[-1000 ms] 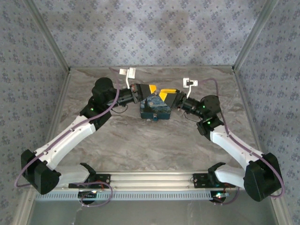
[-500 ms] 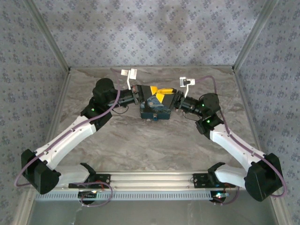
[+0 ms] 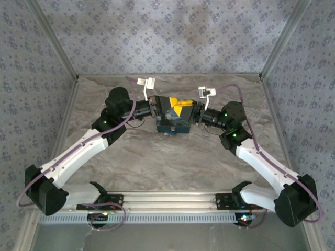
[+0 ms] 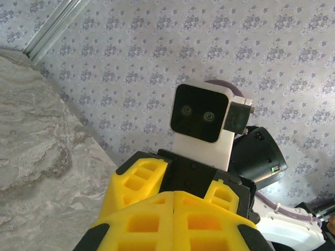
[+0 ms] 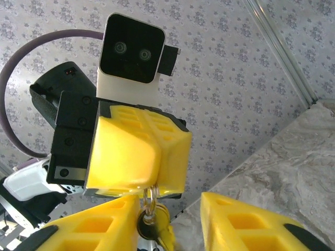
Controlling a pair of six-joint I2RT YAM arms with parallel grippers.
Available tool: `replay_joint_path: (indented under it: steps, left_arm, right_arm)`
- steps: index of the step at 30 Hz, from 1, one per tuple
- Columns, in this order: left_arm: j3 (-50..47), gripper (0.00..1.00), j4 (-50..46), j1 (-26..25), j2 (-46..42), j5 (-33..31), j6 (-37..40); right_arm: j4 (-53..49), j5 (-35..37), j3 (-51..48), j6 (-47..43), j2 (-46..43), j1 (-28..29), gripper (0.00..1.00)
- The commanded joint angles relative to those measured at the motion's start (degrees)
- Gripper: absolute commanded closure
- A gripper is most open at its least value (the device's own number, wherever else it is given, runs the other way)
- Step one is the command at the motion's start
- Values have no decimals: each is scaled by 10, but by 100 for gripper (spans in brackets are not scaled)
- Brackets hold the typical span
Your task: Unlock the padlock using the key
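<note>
Here, keyring [image 5: 149,200] in left hand [image 5: 151,184]

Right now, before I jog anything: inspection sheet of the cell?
Surface: marbled table.
Job's things: key hangs from a ring; blue block under the grippers, detail too small.
Clutter: nothing seen.
Grippers: left gripper shut on the ring; right gripper open, fingers either side of the key.
Cables: purple cables run along both arms.
Surroundings: patterned walls, metal frame.
</note>
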Motion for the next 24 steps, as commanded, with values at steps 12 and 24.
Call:
replay_joint_path:
  steps: [12,24]
  left_arm:
    - [9,100,15,-3,1,22,2]
    - [-2,47,-31,11,-29,-19,25]
  right_arm:
    - [-54,-14,35,-40,-14,-8,91]
    - [-74,-2,22,-43,-32,-26,99]
